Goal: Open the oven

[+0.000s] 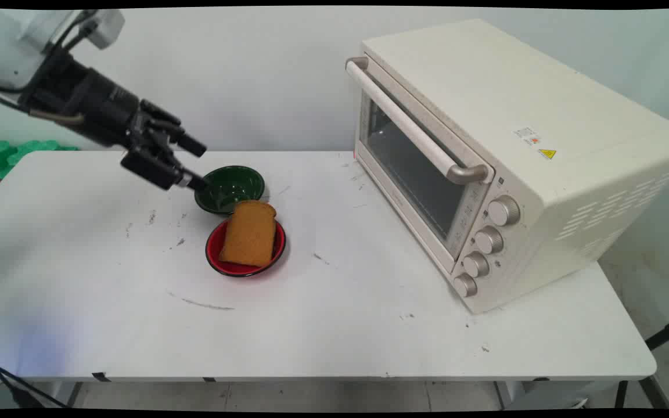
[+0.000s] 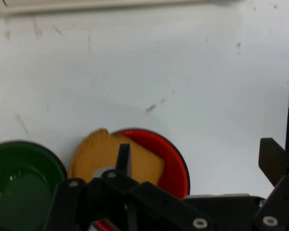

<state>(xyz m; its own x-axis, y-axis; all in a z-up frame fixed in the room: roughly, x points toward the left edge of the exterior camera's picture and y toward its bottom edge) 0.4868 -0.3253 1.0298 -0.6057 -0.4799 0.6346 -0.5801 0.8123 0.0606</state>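
My gripper (image 1: 198,165) is hovering, jaws spread, high above the table, to the left of the red bowl. Toast (image 1: 248,233) is lying in the red bowl (image 1: 217,255) beside the green one.

Surface finishes on the tabletop

Tabletop (image 1: 369,325): smooth matt white, scuffed with dark marks. Green bowl (image 1: 231,187) and red bowl (image 1: 215,252): glossy. Bread slice (image 1: 248,233): matt, porous. Oven (image 1: 514,157): matt cream casing, glass door, satin metallic handle and knobs. Pincer (image 1: 200,167): matt black.
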